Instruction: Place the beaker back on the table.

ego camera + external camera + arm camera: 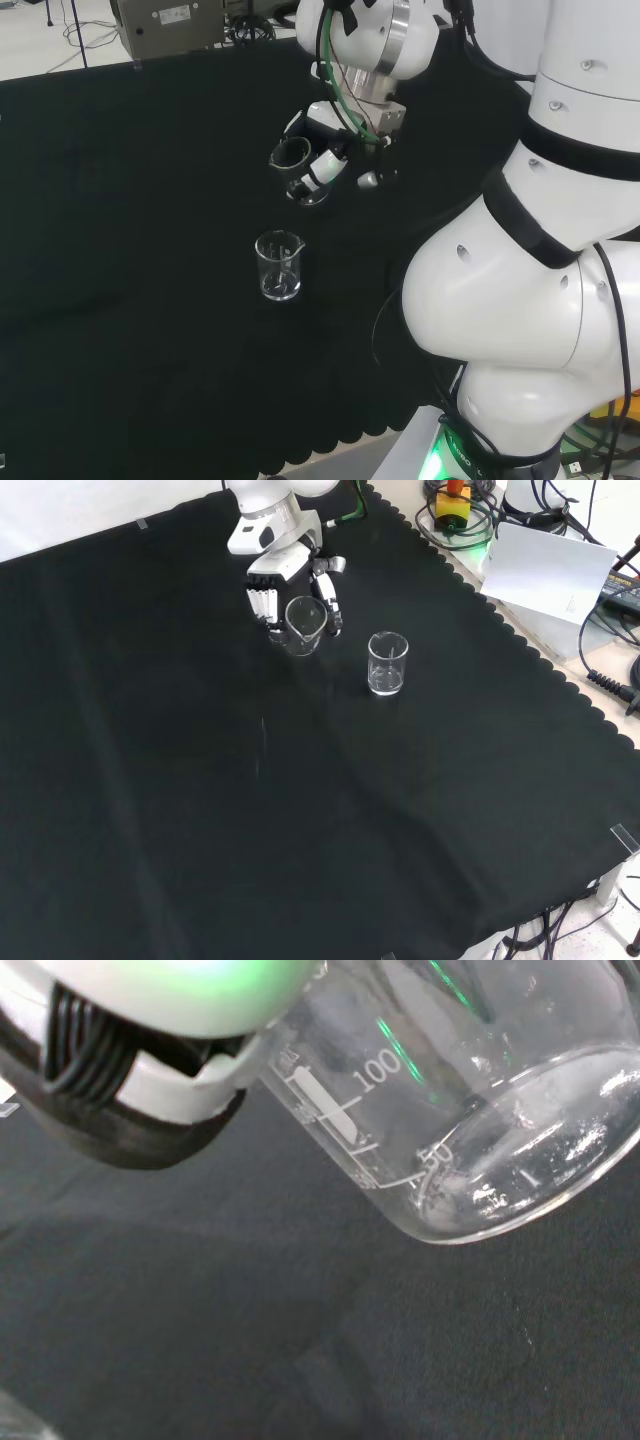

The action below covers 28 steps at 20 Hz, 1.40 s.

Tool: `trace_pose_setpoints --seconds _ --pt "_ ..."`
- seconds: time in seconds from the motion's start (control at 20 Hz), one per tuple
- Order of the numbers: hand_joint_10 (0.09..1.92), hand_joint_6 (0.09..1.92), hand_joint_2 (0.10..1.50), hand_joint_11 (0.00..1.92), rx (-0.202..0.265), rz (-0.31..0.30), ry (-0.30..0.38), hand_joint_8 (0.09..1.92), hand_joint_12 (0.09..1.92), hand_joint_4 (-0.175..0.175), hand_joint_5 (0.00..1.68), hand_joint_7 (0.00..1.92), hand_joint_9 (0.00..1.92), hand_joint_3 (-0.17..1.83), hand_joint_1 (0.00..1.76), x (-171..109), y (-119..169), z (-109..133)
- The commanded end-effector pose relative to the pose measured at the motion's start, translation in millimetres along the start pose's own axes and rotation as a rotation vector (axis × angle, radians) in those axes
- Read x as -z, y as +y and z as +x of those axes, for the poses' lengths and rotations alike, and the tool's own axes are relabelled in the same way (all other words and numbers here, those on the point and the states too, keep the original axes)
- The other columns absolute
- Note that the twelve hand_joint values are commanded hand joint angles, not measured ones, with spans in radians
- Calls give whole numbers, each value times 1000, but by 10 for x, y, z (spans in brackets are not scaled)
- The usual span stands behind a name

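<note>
The hand [290, 590] grasps a tilted clear beaker [305, 625] with curled fingers; a 2nd beaker [387, 663] stands at its 4 o'clock in the front view.

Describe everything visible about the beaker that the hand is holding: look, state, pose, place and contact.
The held beaker is clear glass with white printed measuring marks on its side, and it looks empty. The hand has its fingers curled round the wall. In the head view it is tilted, its open mouth turned to the view's left, and the wrist view shows its rounded base raised off the black cloth. In the front view it lies left of the second beaker, which stands upright on the cloth, apart from it.
</note>
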<state>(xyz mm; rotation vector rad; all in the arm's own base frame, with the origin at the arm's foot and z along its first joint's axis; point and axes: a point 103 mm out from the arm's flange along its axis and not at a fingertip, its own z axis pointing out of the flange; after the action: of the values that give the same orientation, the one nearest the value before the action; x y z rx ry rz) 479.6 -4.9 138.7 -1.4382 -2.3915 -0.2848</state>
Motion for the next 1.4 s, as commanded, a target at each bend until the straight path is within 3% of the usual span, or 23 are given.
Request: trace_pose_setpoints --seconds 0.05,1.4 --pt "87 780 657 1342 -11 -39 33 754 699 -175 1206 1258 1721 694 1303 -87 146 -105" --pt "87 789 691 1325 -89 -128 177 763 708 -175 1189 1241 1694 643 1300 -499 476 -678"
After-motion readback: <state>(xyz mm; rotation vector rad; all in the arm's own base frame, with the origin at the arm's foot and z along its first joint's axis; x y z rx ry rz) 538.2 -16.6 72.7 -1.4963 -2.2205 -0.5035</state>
